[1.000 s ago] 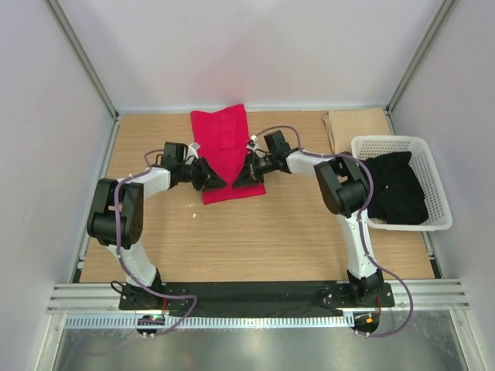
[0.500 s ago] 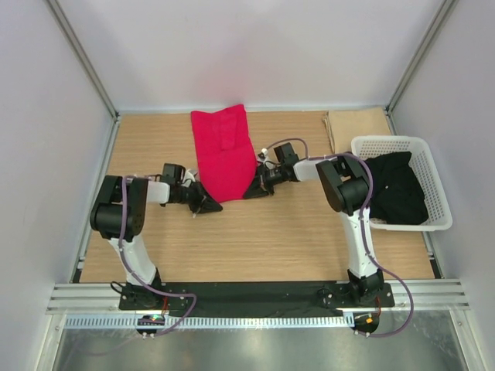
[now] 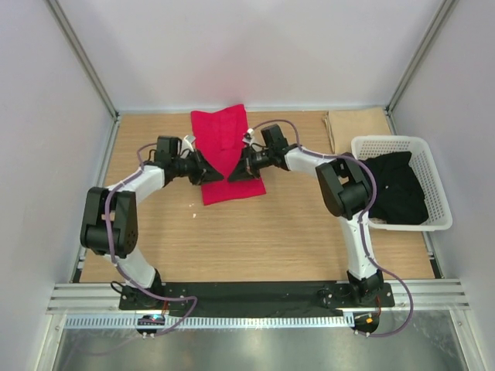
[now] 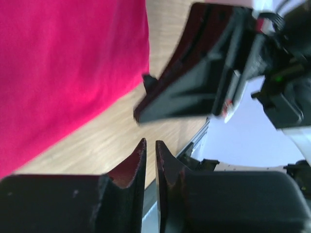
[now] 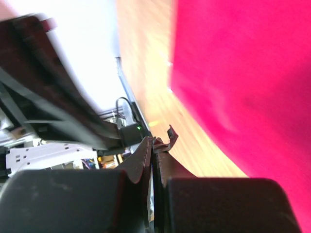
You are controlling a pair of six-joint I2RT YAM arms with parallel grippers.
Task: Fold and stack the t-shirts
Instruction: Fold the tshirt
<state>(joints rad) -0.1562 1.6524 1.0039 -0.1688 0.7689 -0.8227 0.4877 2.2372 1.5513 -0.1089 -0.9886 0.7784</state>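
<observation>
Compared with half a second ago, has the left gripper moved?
Yes. The left gripper has risen straight up and now sits over the red shirt.

Right wrist view: our right gripper (image 5: 154, 145) fills the bottom, its two dark fingers (image 5: 141, 160) pressed together, nothing visibly between them. A crimson t-shirt (image 5: 243, 87) spreads over the right half, lying on the wooden table (image 5: 146, 68). We see the other arm's gripper (image 5: 53, 92), dark and blurred, at left.

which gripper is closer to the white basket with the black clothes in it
Right. The right gripper is over the red t-shirt, left of the white basket; the left gripper sits just beyond it, farther left.
</observation>
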